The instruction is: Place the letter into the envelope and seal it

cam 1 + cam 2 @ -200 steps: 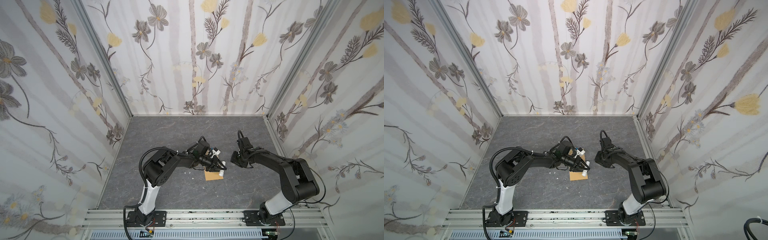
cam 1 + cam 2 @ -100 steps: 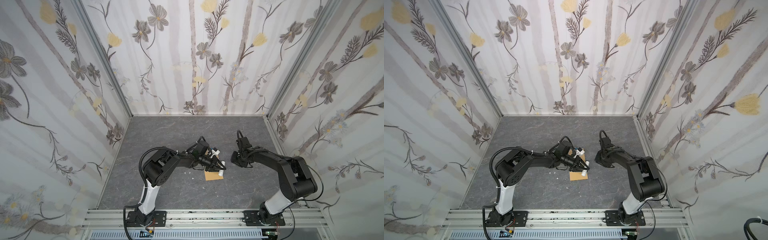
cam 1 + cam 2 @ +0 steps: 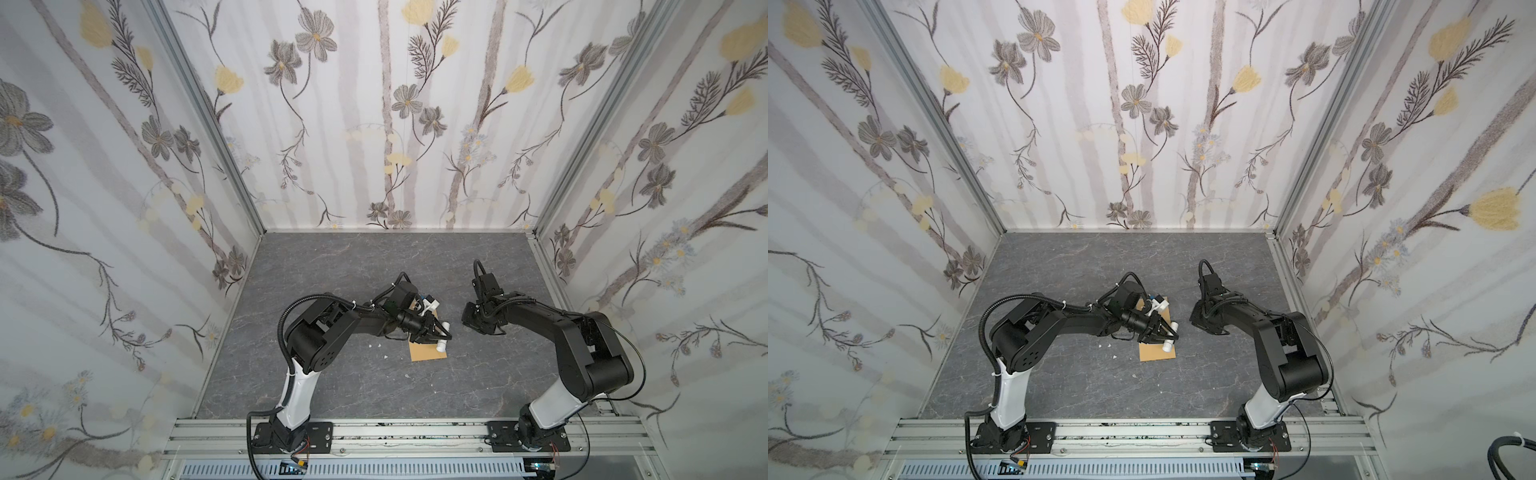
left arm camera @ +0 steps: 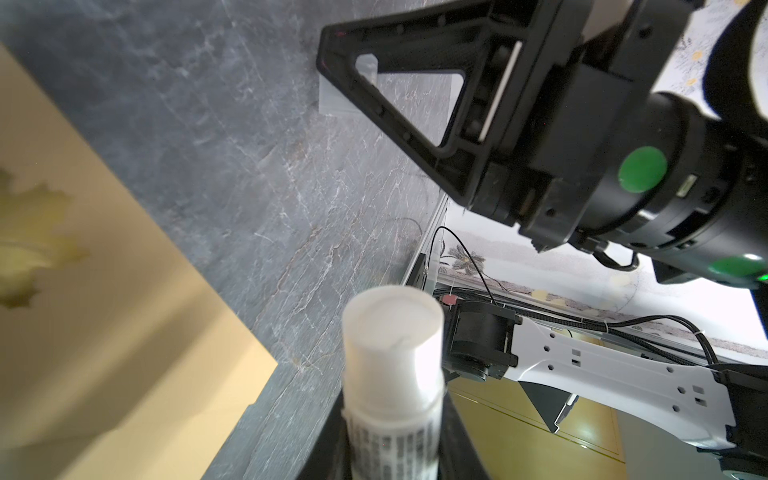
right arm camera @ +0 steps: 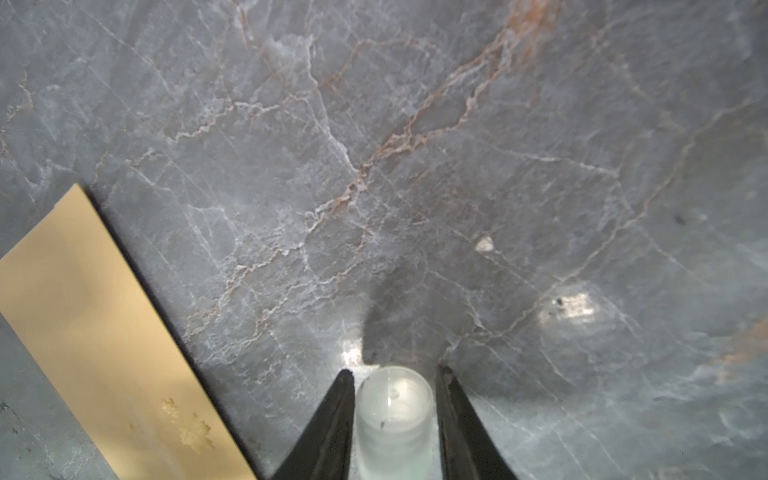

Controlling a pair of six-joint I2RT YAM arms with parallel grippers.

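Observation:
The kraft-brown envelope (image 3: pixel 428 353) (image 3: pixel 1156 353) lies flat on the grey table, and its yellow leaf sticker (image 5: pixel 191 432) shows in the right wrist view. The letter is hidden from view. My left gripper (image 3: pixel 434 332) (image 4: pixel 392 440) hovers over the envelope, shut on a white glue tube (image 4: pixel 392 353) whose uncapped end points out past the fingers. To its right, my right gripper (image 3: pixel 473 322) (image 5: pixel 394 372) sits low over bare table beside the envelope (image 5: pixel 95 324). It is shut on the tube's translucent cap (image 5: pixel 392 415).
Small white scraps (image 3: pixel 374 345) lie on the table left of the envelope. A small white and blue object (image 3: pixel 430 303) sits at the envelope's far end. Floral walls enclose the table on three sides, and a metal rail (image 3: pixel 395 432) runs along the front.

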